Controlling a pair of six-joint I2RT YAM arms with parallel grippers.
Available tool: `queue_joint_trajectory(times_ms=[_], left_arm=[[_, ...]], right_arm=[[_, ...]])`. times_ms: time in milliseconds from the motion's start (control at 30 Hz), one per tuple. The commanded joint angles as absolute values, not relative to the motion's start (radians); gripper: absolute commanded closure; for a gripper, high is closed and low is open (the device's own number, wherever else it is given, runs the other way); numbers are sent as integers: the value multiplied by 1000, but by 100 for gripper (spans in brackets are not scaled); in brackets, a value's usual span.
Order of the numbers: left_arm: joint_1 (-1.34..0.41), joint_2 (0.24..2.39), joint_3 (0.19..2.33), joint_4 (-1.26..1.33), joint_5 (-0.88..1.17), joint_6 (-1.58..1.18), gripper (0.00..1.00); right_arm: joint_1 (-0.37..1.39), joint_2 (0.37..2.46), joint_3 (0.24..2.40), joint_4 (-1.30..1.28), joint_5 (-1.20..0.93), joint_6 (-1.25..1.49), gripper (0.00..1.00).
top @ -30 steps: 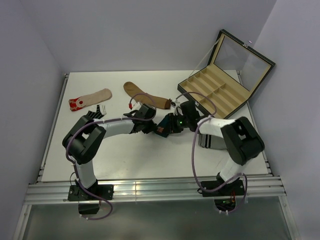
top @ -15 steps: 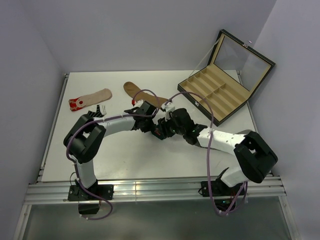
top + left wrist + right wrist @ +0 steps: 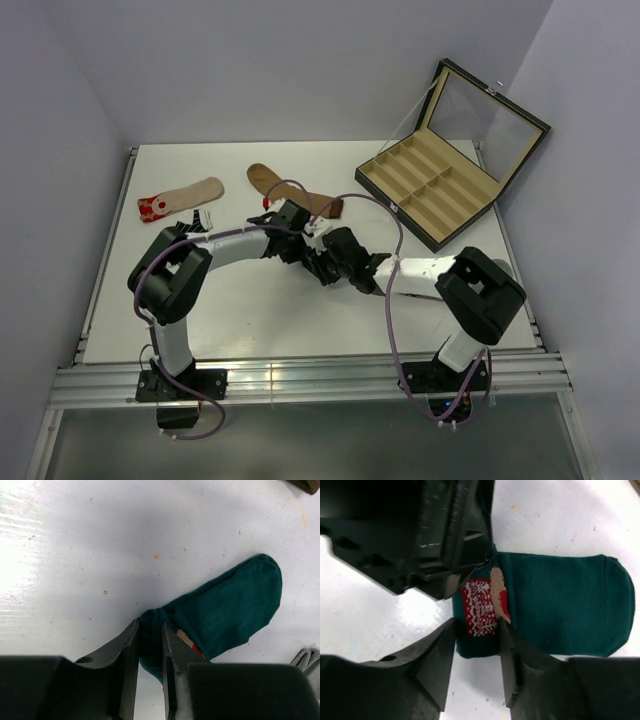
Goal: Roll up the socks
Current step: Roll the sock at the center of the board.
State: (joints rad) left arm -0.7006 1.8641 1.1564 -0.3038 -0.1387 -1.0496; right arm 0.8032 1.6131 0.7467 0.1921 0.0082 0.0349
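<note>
- Left fingers [image 3: 125, 642] are clenched on the bunched end of the teal sock [image 3: 225, 605], which lies on the bench [image 3: 100, 540].
- Right fingers [image 3: 435, 660] are released, straddling the sock's red patch.
- Risk: the narrow pinch could slip and the fold spring open. The crowded fingers could also knock together.
- Both arms reach inward and meet mid-bench.

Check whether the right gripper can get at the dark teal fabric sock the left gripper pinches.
Probably yes: the right gripper, jaws open, straddles the dark teal fabric sock at its red patch, close beside the left gripper; nothing lies between jaws and fabric.
</note>
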Motion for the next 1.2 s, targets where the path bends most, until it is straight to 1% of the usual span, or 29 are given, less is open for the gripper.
queue_joint_trajectory(times_ms=[0, 100, 133, 200, 233, 300, 367, 400, 433, 467, 500, 533, 633, 867, 967, 1167], left_arm=[[-713, 1899, 1166, -354, -138, -1009, 74], [-712, 1888, 1158, -344, -138, -1009, 73], [-713, 1884, 1155, -342, -143, -1014, 70], [-713, 1872, 1149, -341, -149, -1022, 65], [-713, 1864, 1146, -338, -155, -1026, 58], [-709, 1841, 1132, -330, -160, -1035, 51], [-704, 1821, 1118, -316, -169, -1055, 41], [-703, 1795, 1097, -308, -173, -1063, 37], [-700, 1780, 1086, -302, -181, -1083, 32], [-696, 1764, 1074, -293, -196, -1092, 30], [-692, 1735, 1045, -276, -204, -1116, 28], [-689, 1721, 1029, -265, -212, -1129, 23], [-684, 1666, 965, -213, -218, -1173, 21], [-683, 1594, 877, -123, -213, -1200, 20], [-684, 1612, 870, -107, -189, -1196, 22], [-684, 1664, 879, -97, -164, -1203, 26]], right_arm=[[819, 1678, 793, 149, 83, 15, 55], [819, 1712, 801, 124, 97, 35, 67], [819, 1724, 804, 105, 94, 47, 81], [818, 1729, 807, 88, 60, 55, 93], [813, 1732, 814, 74, 49, 66, 100], [801, 1738, 830, 32, -33, 75, 100], [758, 1743, 851, 11, -122, 100, 100], [738, 1747, 862, -18, -228, 109, 100], [717, 1755, 880, -28, -277, 130, 100], [695, 1761, 890, -38, -326, 139, 100], [654, 1769, 899, -55, -436, 150, 100], [632, 1788, 914, -58, -484, 176, 100], [557, 1834, 933, -45, -660, 245, 100], [463, 1966, 986, -45, -901, 371, 100], [433, 2006, 977, 23, -963, 452, 100], [396, 2042, 945, 89, -970, 537, 100]])
